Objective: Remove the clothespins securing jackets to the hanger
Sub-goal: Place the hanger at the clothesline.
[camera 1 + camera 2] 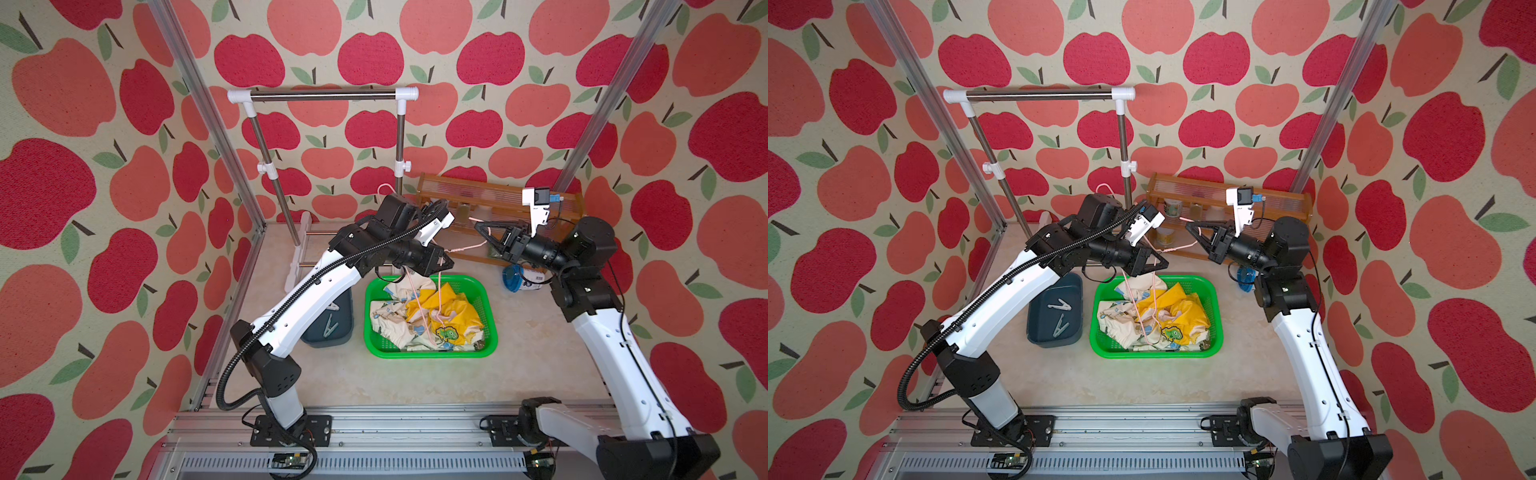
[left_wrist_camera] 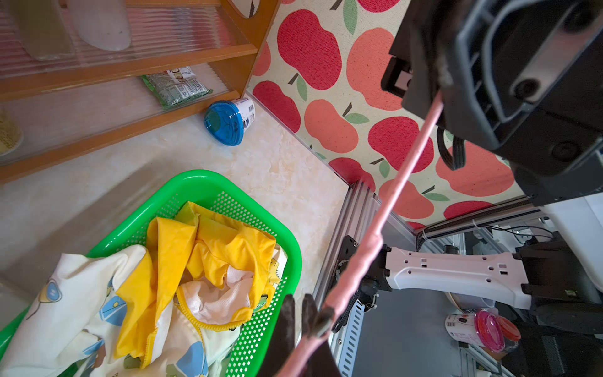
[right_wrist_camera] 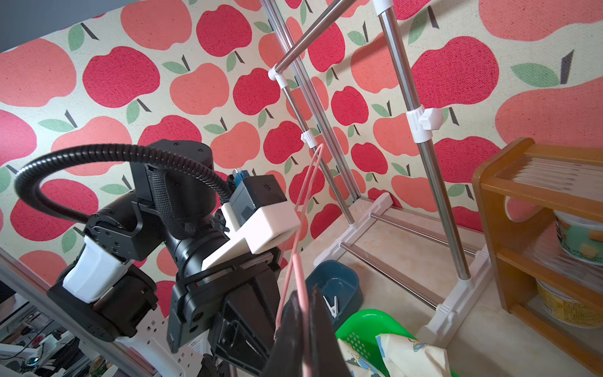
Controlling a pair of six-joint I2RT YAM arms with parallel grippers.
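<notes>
In both top views, a cream marbled tabletop [image 1: 415, 382] lay inside walls of apple-printed cloth [image 1: 62, 187] and aluminium frame posts [image 1: 621, 83]. The left gripper [image 1: 449, 261] and the right gripper [image 1: 478, 226] were each clamped on a thin pale-pink wire hanger [image 1: 465, 248], which hung in the air between them above a green perforated plastic basket [image 1: 430, 354]. The cream dinosaur-print jacket with yellow lining [image 1: 428, 316] lay crumpled in that basket, off the hanger. In a top view, two pale-blue plastic clothespins [image 1: 1061, 307] lay in a dark blue plastic bin [image 1: 1034, 320] just beside the basket. A steel-tube rack with white joints [image 1: 322, 96] stood at the back wall, with a brown wooden shelf [image 1: 498, 187] beside it.

In the left wrist view, the hanger ran taut from the left gripper's dark fingers [image 2: 287, 326], pinched on it, up to the right gripper. A blue-lidded cup [image 2: 228, 122] lay on its side on the tabletop by the shelf's corner.

In the right wrist view, the pink wire passed between the right gripper's closed fingers [image 3: 288, 331]. One clothespin showed in the bin, and the rack's white feet rested on the tabletop.
</notes>
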